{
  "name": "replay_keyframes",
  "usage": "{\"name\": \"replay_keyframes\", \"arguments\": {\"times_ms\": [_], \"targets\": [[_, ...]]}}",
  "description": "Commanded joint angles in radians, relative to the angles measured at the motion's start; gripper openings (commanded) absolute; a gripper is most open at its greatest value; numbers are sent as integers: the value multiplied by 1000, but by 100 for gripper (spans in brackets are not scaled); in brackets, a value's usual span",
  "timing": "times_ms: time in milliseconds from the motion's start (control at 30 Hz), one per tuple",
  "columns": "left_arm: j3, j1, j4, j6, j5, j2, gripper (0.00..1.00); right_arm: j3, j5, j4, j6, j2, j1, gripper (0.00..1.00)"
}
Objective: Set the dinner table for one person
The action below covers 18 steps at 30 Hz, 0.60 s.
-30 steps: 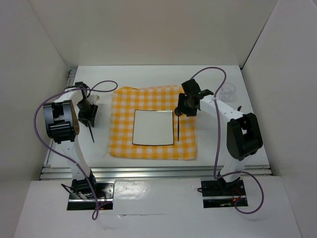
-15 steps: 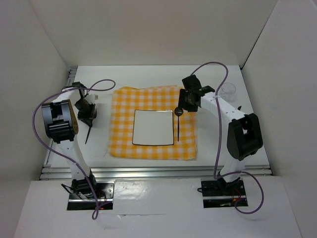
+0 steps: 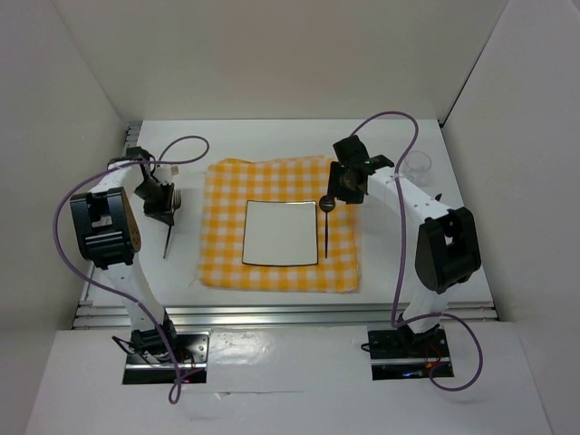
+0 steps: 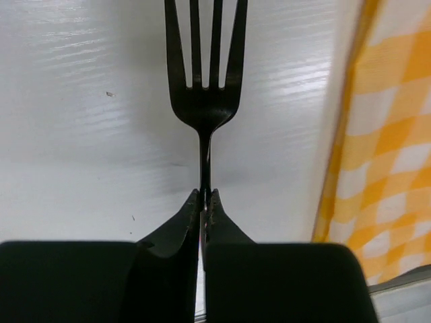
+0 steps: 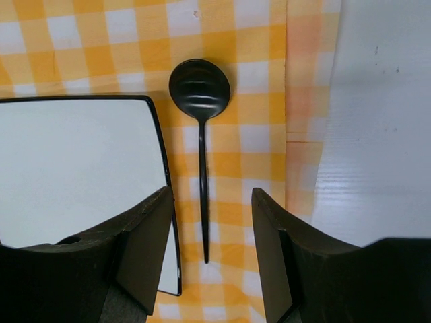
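Note:
My left gripper (image 3: pixel 159 201) is shut on the neck of a black fork (image 3: pixel 169 237), left of the yellow-and-white checked cloth (image 3: pixel 222 263). In the left wrist view the fork (image 4: pixel 205 81) points its tines away from the gripper (image 4: pixel 204 198), low over the white dinner table (image 4: pixel 81 134). A black spoon (image 3: pixel 324 227) lies on the cloth just right of the white square plate (image 3: pixel 281 233). My right gripper (image 3: pixel 349 186) is open and empty above the spoon's bowl end. In the right wrist view the spoon (image 5: pixel 201 87) lies between its fingers (image 5: pixel 145 249), beside the plate (image 5: pixel 81 168).
A clear glass (image 3: pixel 417 165) stands at the table's far right. The aluminium rail (image 3: pixel 290 314) runs along the near edge. White walls enclose the table (image 3: pixel 272 140) on three sides. The cloth edge (image 4: pixel 390 168) shows at the right of the left wrist view.
My left gripper has shifted slightly back and turned, swinging the fork's handle. My right gripper has drawn back a little from the spoon, which stays on the cloth.

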State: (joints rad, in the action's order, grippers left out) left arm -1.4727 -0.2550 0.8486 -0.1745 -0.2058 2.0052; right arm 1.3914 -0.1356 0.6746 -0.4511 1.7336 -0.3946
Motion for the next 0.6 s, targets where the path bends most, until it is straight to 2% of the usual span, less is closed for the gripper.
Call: {"name": "replay_keyframes", "arguments": {"times_ms": [0,233,400,567], "targets": [[-44,-3,27,24,-58,-101,0,41,-33,25,9,-31,5,58],[-100,23,127,101,-135,-190,0,14,-42,16,9,-42,5,58],[-100,163,145,197,-159,-224,0,3,-64,28,0,-51,25,58],[-81,284,107,346,-98,-177,0,-35,-32,19,-9,-84,82,58]]}}
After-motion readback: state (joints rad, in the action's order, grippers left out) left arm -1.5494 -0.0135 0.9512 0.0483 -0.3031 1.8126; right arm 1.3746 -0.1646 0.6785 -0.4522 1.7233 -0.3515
